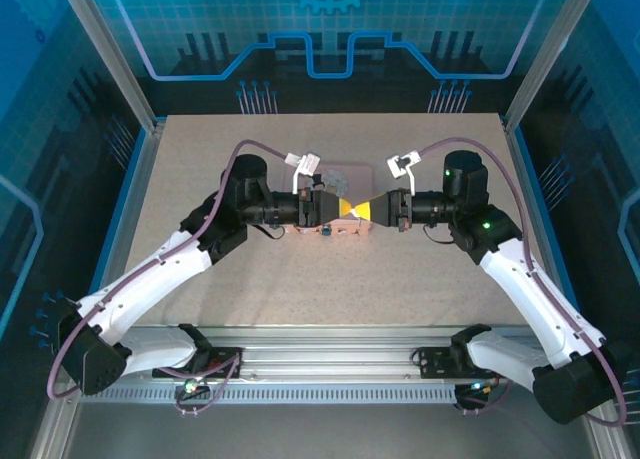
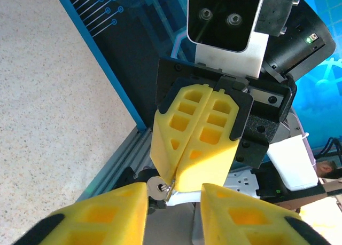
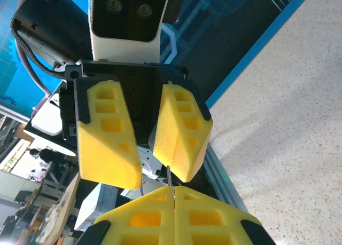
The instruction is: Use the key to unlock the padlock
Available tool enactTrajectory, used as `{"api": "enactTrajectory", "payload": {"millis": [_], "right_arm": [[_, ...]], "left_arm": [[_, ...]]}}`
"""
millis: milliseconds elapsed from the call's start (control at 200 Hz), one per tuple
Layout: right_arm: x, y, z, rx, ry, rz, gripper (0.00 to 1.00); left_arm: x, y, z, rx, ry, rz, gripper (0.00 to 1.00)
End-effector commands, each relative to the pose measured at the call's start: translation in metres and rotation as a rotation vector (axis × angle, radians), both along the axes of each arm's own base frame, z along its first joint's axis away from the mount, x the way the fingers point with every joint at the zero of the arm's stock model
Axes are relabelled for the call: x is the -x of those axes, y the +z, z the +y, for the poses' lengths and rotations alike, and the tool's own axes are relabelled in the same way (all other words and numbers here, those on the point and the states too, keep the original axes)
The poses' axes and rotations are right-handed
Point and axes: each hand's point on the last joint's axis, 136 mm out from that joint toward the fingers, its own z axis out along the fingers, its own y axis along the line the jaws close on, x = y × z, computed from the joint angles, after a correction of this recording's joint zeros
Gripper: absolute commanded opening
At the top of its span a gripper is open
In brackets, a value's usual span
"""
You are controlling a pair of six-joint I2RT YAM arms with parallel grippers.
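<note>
The two grippers meet tip to tip above the middle of the table. My right gripper is shut on the key, pinching it at its fingertips. The key's round silver head and ring stick out toward the left arm, and a thin metal edge shows above my right fingers. My left gripper stands with its jaws apart on either side of the key, with the head close to its left finger. A tiny dark padlock with a blue part lies below the grippers.
A pink tin lies on the speckled table under the two grippers. Aluminium rails run along the near edge, and blue walls close in the back and sides.
</note>
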Motion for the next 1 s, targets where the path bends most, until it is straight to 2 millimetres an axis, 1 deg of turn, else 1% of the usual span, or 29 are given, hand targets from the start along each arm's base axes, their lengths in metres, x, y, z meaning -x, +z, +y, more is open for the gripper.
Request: {"api": "enactTrajectory", "payload": {"millis": [0, 25, 80, 125, 165, 325, 365, 390, 425, 490, 530, 565, 590, 610, 620, 675, 871, 991, 996], "right_arm": [[0.005, 0.01, 0.0, -0.008, 0.033, -0.021, 0.0], [0.005, 0.01, 0.0, -0.009, 0.035, -0.019, 0.0], [0.006, 0.01, 0.001, -0.01, 0.041, -0.016, 0.0], [0.006, 0.009, 0.001, -0.011, 0.047, -0.014, 0.0], [0.005, 0.008, 0.002, -0.009, 0.047, -0.012, 0.0], [0.001, 0.008, 0.001, -0.014, 0.025, -0.012, 0.0], [0.0, 0.01, 0.001, -0.025, 0.014, -0.017, 0.08], [-0.002, 0.011, 0.0, -0.033, 0.002, -0.018, 0.15], [-0.004, 0.012, 0.0, -0.046, -0.017, -0.014, 0.22], [-0.009, 0.012, -0.001, -0.078, -0.058, 0.0, 0.38], [-0.013, 0.012, -0.002, -0.1, -0.087, 0.007, 0.44], [-0.014, 0.011, -0.003, -0.116, -0.111, 0.007, 0.47], [-0.015, 0.011, -0.003, -0.124, -0.129, 0.009, 0.48], [-0.016, 0.015, -0.004, -0.134, -0.141, -0.001, 0.48], [-0.016, 0.008, -0.004, -0.13, -0.148, 0.013, 0.48], [-0.017, 0.004, -0.006, -0.144, -0.177, 0.018, 0.48], [-0.011, 0.007, -0.002, -0.162, -0.163, 0.0, 0.44], [-0.012, 0.009, -0.001, -0.173, -0.17, -0.002, 0.44], [-0.012, 0.012, -0.001, -0.18, -0.168, -0.013, 0.44]], "left_arm": [[0.002, 0.016, -0.001, 0.031, -0.033, -0.033, 0.24], [0.002, 0.016, -0.002, 0.031, -0.035, -0.032, 0.22], [0.002, 0.016, -0.003, 0.032, -0.038, -0.033, 0.12], [0.001, 0.015, -0.003, 0.03, -0.039, -0.031, 0.08], [0.001, 0.015, -0.004, 0.032, -0.042, -0.03, 0.0], [0.0, 0.015, -0.002, 0.037, -0.024, -0.04, 0.0], [-0.002, 0.014, -0.001, 0.036, -0.006, -0.04, 0.0], [-0.003, 0.013, 0.0, 0.033, 0.007, -0.039, 0.0], [-0.005, 0.012, 0.002, 0.033, 0.026, -0.037, 0.0], [-0.009, 0.011, 0.004, 0.04, 0.057, -0.036, 0.0], [-0.01, 0.01, 0.005, 0.046, 0.068, -0.035, 0.0], [-0.011, 0.011, 0.005, 0.053, 0.073, -0.036, 0.0], [-0.011, 0.011, 0.005, 0.055, 0.076, -0.034, 0.0], [-0.012, 0.011, 0.005, 0.057, 0.078, -0.034, 0.0], [-0.012, 0.011, 0.005, 0.057, 0.079, -0.032, 0.0], [-0.013, 0.01, 0.005, 0.056, 0.087, -0.03, 0.0], [-0.015, 0.01, 0.005, 0.06, 0.092, -0.028, 0.0], [-0.016, 0.007, 0.004, 0.061, 0.093, -0.019, 0.0], [-0.016, 0.007, 0.004, 0.06, 0.093, -0.017, 0.0]]}}
